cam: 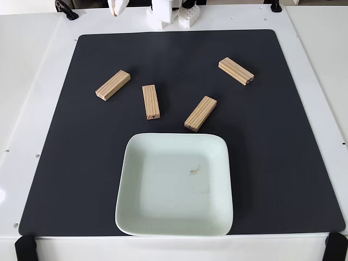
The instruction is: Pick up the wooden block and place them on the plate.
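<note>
No text, label, brand, number or sign can be read anywhere in the fixed view.
</note>
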